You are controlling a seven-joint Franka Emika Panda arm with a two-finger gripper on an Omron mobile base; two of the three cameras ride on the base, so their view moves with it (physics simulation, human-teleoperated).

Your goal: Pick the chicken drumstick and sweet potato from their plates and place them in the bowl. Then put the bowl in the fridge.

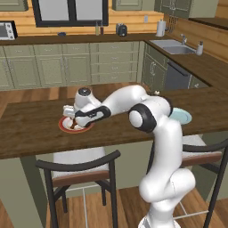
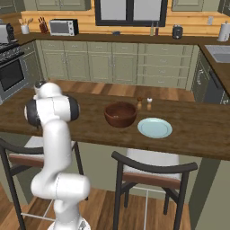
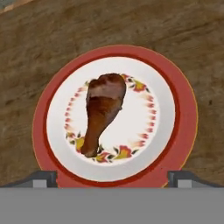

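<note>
The chicken drumstick [image 3: 103, 111] lies on the red-rimmed plate [image 3: 186, 118], fat end toward the top of the hand view, thin end pointing at the camera (a flower ring circles the plate's white middle). The pincer [image 3: 112, 178] hangs open right above it, one fingertip at each side of the plate's near rim. On the wooden counter [image 2: 197, 128] farther along, the dark bowl [image 2: 120, 114] stands just beside the teal plate [image 2: 154, 127].

Red-rimmed white plate [image 3: 114, 118] (floral ring), golden-brown drumstick [image 3: 103, 111], reddish-brown bowl [image 2: 120, 114].
</note>
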